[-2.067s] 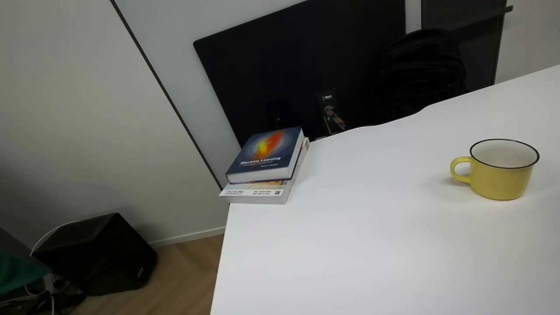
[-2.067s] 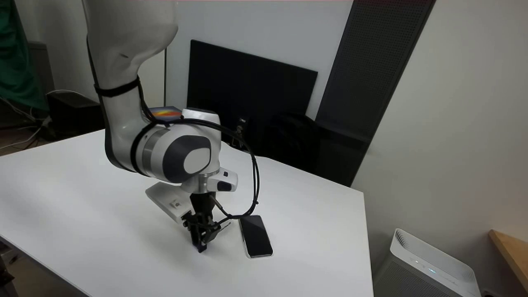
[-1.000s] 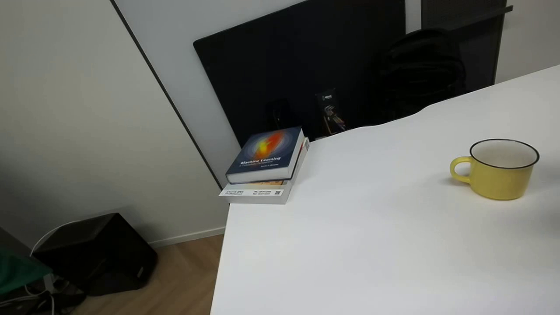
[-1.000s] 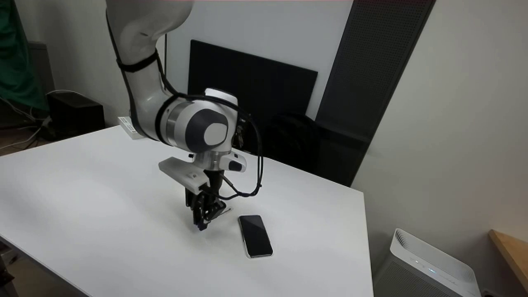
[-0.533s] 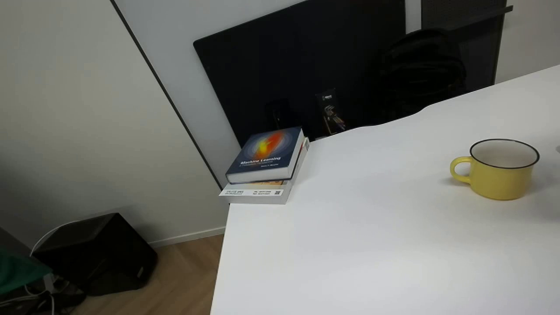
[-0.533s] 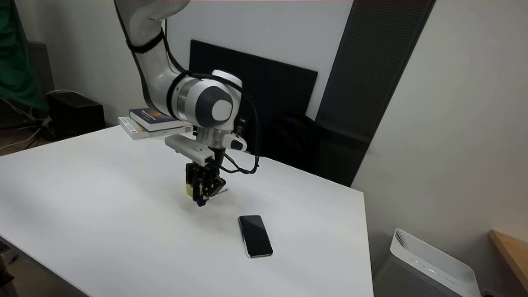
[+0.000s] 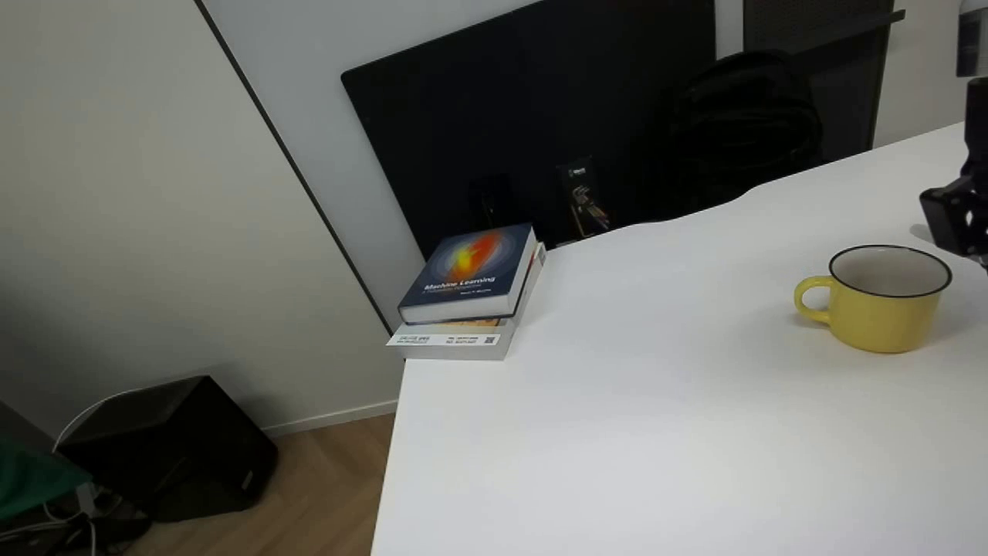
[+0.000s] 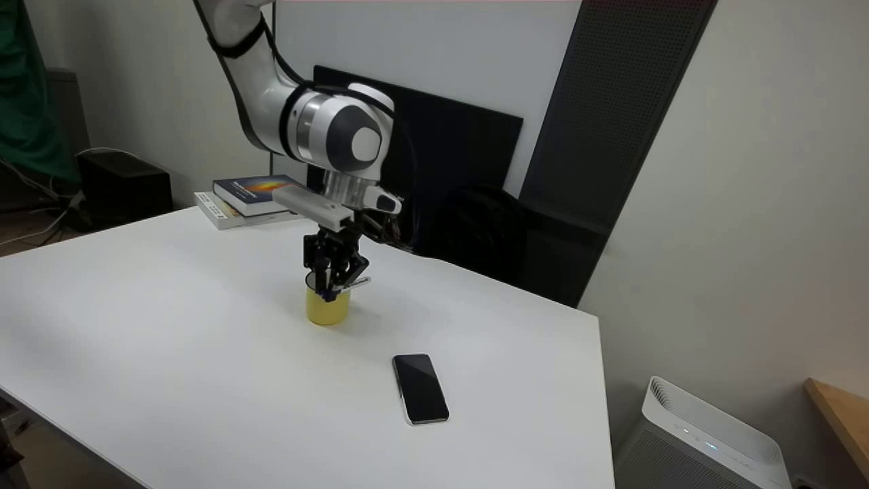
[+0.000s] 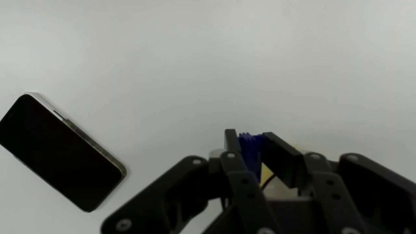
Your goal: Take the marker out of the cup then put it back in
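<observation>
The yellow cup [image 7: 884, 320] stands upright on the white table and also shows in an exterior view [image 8: 326, 314], partly covered by my gripper [image 8: 330, 291]. The gripper is shut on the marker [image 8: 357, 283], whose pale length sticks out sideways, tilted slightly up. In the wrist view my gripper [image 9: 249, 138] has its fingers close together around a dark blue ridged piece [image 9: 250, 152]. The cup's yellow wall, dark rim and pale inside [image 9: 279, 191] show through the gap. In an exterior view one black finger [image 7: 949, 220] shows beside and above the cup's rim. Most of the marker is hidden in the wrist view.
A black phone [image 8: 421, 388] lies on the table [image 8: 170, 353], also in the wrist view [image 9: 61, 152]. Two stacked books [image 7: 467, 282] lie at the table's far corner. A large dark panel [image 8: 421, 136] stands behind the table.
The arm has moved up the picture toward the cup, with the marker still in the gripper. The cup has come out from behind the arm, and the gripper now enters at an exterior view's right edge.
</observation>
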### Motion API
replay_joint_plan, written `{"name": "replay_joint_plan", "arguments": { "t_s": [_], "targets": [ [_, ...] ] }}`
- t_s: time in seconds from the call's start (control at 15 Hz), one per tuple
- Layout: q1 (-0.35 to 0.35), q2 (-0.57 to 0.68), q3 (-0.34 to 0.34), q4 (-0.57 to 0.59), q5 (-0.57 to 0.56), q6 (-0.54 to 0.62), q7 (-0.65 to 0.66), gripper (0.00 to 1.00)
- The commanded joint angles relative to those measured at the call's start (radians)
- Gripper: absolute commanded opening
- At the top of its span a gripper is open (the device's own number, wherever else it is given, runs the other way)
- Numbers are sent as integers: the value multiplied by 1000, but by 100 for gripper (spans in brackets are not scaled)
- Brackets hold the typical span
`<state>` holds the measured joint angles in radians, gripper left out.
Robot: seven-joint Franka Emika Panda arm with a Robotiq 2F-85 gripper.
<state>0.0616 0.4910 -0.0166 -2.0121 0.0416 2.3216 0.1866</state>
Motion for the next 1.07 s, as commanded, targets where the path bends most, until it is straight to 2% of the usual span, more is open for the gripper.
{"name": "replay_joint_plan", "arguments": {
  "t_s": [0.0,0.6,1.0],
  "targets": [
    [2,-10,13,67,9,-102,5,6],
    [-11,-4,26,162,64,-359,5,6],
    [-18,31,43,198,141,-431,-24,6]
  ]
}}
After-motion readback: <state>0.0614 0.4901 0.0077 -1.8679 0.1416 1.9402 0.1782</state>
